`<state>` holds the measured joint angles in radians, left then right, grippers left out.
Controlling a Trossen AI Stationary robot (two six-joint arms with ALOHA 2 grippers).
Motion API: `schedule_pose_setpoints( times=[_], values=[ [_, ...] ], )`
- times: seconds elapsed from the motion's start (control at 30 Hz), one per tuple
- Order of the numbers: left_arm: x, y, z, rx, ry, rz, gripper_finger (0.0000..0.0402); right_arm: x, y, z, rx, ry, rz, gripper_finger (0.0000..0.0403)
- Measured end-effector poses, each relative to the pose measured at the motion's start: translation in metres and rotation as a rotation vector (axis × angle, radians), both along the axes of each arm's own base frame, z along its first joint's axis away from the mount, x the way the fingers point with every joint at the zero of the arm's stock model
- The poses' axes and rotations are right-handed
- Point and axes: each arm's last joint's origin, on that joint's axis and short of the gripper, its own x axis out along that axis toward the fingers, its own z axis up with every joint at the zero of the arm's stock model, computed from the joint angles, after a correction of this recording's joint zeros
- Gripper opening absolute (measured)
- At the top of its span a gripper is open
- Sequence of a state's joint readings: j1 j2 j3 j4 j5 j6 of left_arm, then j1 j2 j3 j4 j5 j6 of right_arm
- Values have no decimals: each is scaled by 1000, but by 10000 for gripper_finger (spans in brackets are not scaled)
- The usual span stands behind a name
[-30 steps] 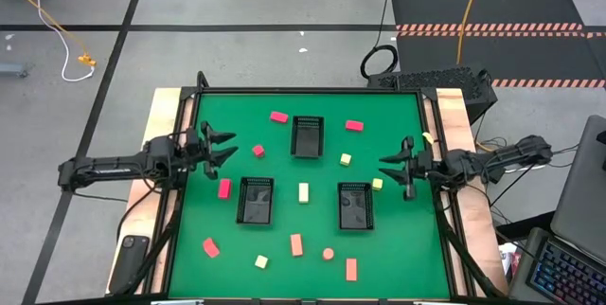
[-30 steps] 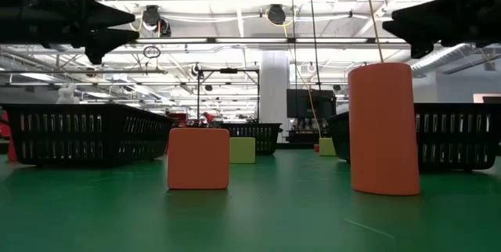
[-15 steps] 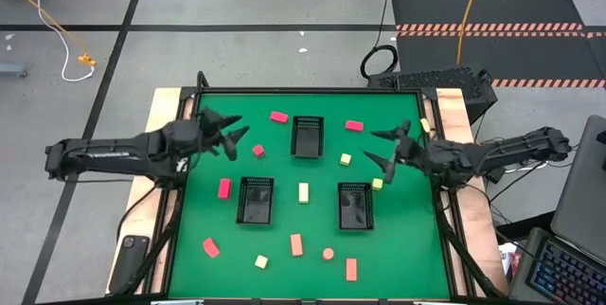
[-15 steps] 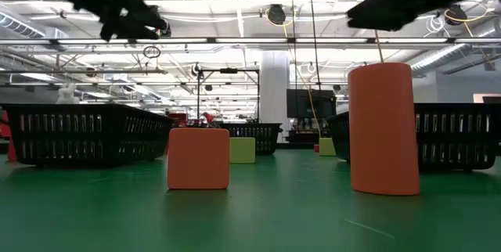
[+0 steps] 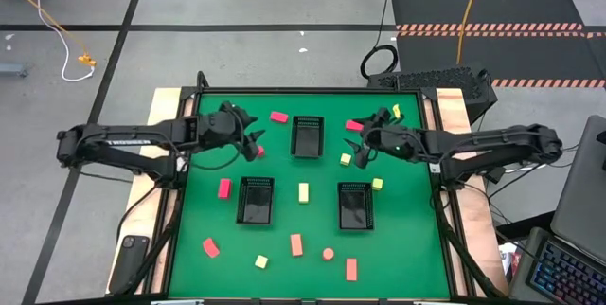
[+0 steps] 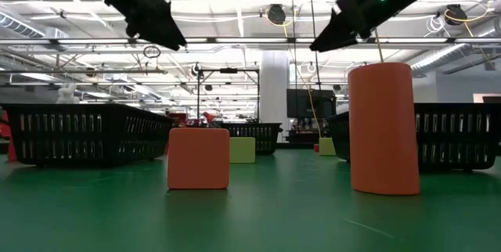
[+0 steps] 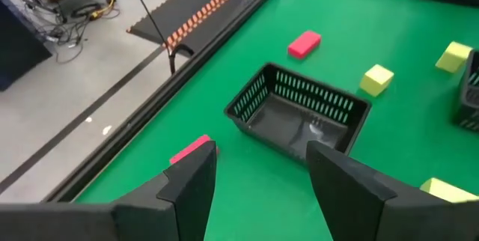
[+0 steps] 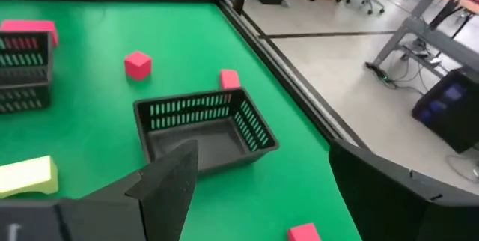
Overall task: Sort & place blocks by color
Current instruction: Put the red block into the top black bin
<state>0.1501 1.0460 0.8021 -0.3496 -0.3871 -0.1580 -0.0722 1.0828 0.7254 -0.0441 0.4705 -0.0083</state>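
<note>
Pink-red, salmon-orange and pale yellow blocks lie scattered flat on the green mat. My left gripper (image 5: 254,140) hangs open above the mat, left of the far black tray (image 5: 307,136), near a pink cube (image 5: 258,152) and a pink bar (image 5: 278,116). My right gripper (image 5: 363,146) hangs open to the right of that tray, between a pink block (image 5: 354,125) and a yellow cube (image 5: 346,159). In the left wrist view the open gripper (image 7: 258,155) faces the tray (image 7: 299,117). In the right wrist view the open gripper (image 8: 262,159) faces the same tray (image 8: 202,129) and the pink cube (image 8: 138,64).
Two more black trays (image 5: 256,200) (image 5: 355,206) stand nearer the near edge with a yellow bar (image 5: 304,192) between them. Near the near edge lie salmon blocks (image 5: 296,244) (image 5: 351,269), a round salmon one (image 5: 329,254), a yellow cube (image 5: 260,261) and a pink block (image 5: 210,246). A raised rim bounds the mat.
Both arms have swung inward from the table's sides and toward the far edge, closing on the far tray from either side. The left gripper has moved right, the right gripper left and farther. Both stay open. No block has moved.
</note>
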Motion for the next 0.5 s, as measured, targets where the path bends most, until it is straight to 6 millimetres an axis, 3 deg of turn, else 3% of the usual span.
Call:
schedule_pose_setpoints(
  times=[0.3, 0.5],
  values=[
    [8, 13, -26, -61, 156, 82, 209, 10, -8, -10, -23, 36, -10, 297],
    [9, 24, -40, -144, 218, 120, 209, 10, -8, -5, -81, 31, 17, 297]
  ],
)
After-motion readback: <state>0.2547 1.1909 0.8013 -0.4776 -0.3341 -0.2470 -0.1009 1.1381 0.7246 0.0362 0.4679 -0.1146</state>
